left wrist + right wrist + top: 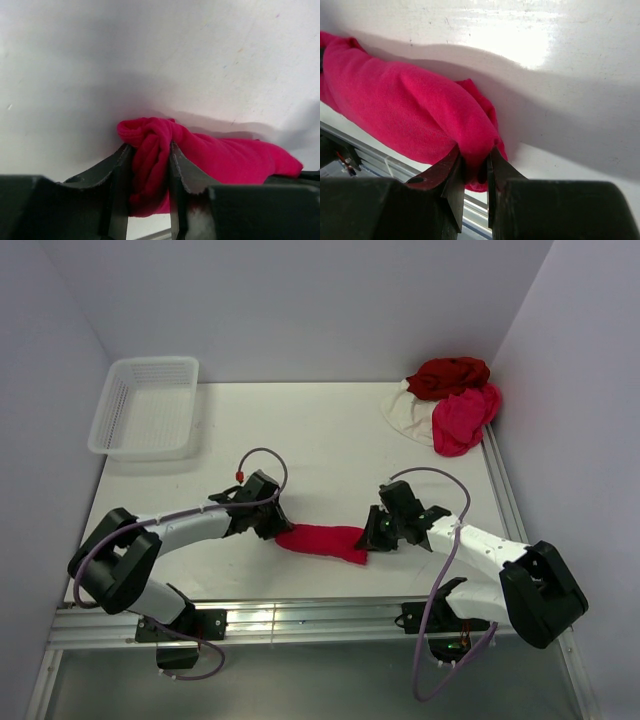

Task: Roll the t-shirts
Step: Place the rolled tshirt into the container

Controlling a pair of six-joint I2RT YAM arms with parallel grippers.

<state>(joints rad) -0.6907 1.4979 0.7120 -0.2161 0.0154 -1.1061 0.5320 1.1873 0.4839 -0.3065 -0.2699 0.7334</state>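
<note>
A bright crimson t-shirt (322,541) lies rolled into a long bundle near the table's front edge. My left gripper (278,527) is shut on its left end, fabric bunched between the fingers (150,165). My right gripper (372,536) is shut on its right end (475,155). The roll also shows in the right wrist view (395,110). A dark red t-shirt (447,376), a pink-red t-shirt (463,418) and a whitish t-shirt (408,412) lie heaped at the back right corner.
A white plastic mesh basket (146,406) stands at the back left. A metal rail (300,620) runs along the table's front edge, just below the roll. Walls close in at the back and both sides.
</note>
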